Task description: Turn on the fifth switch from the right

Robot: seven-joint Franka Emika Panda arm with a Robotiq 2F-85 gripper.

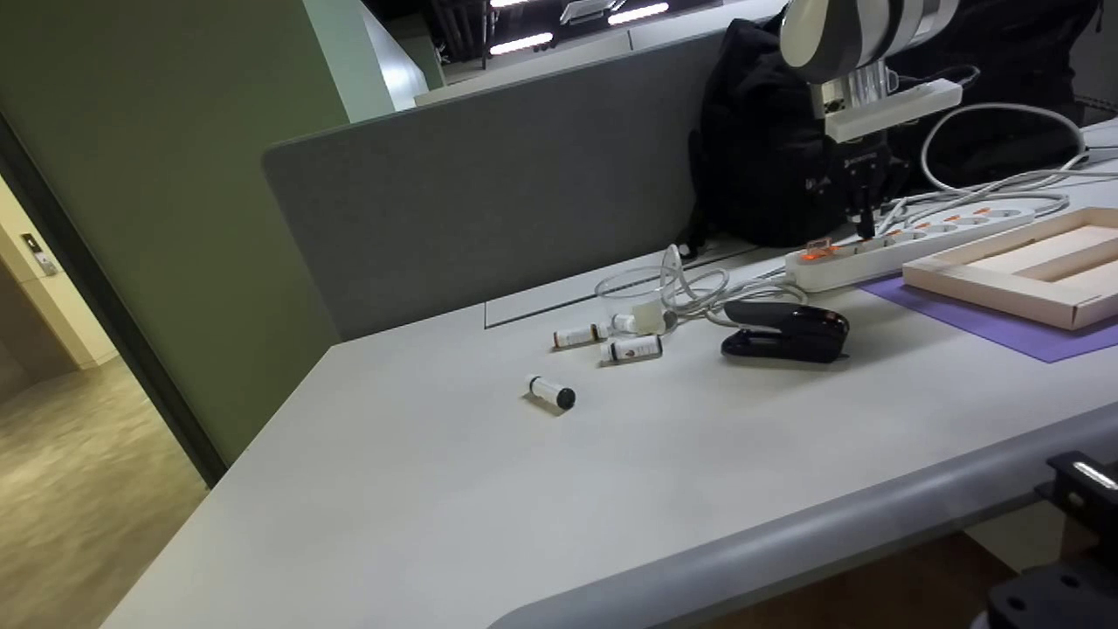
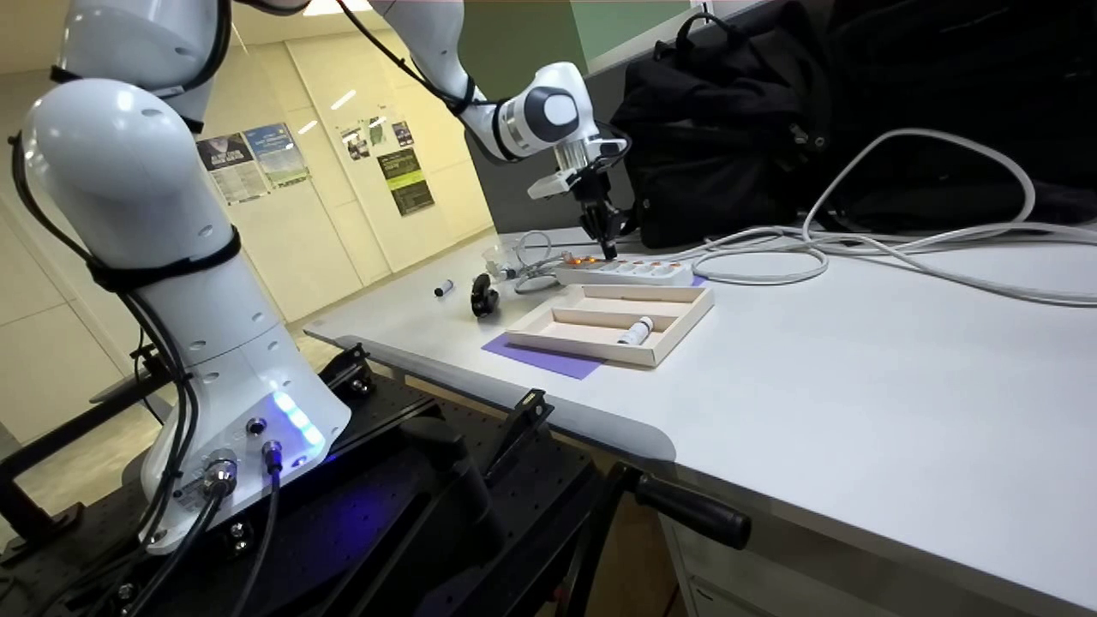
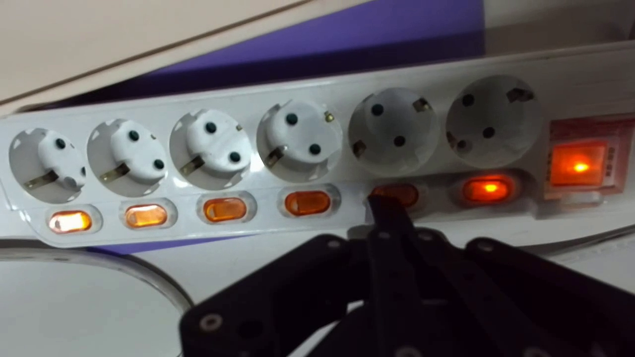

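Observation:
A white power strip (image 3: 268, 210) runs across the wrist view and shows in both exterior views (image 1: 830, 278) (image 2: 630, 277). Orange oval switches line its lower edge in the wrist view, with a large lit red square switch (image 3: 578, 166) at the right. The oval switch nearest to that one (image 3: 488, 189) glows red. My gripper (image 3: 392, 206) is shut and empty, its fingers together. Its tip overlaps the second oval switch from the square one (image 3: 406, 193), which is dark and partly hidden; contact cannot be told. Further left are unlit-looking orange switches (image 3: 307, 203); the leftmost (image 3: 70, 221) looks bright, perhaps from glare.
A wooden tray (image 1: 987, 295) on a purple sheet (image 1: 1004, 328) lies beside the strip. A black stapler (image 1: 786, 332) and small bottles (image 1: 633, 349) lie near the strip's end. A black backpack (image 2: 711, 137) stands behind the gripper. White cables (image 2: 771, 276) curl across the table.

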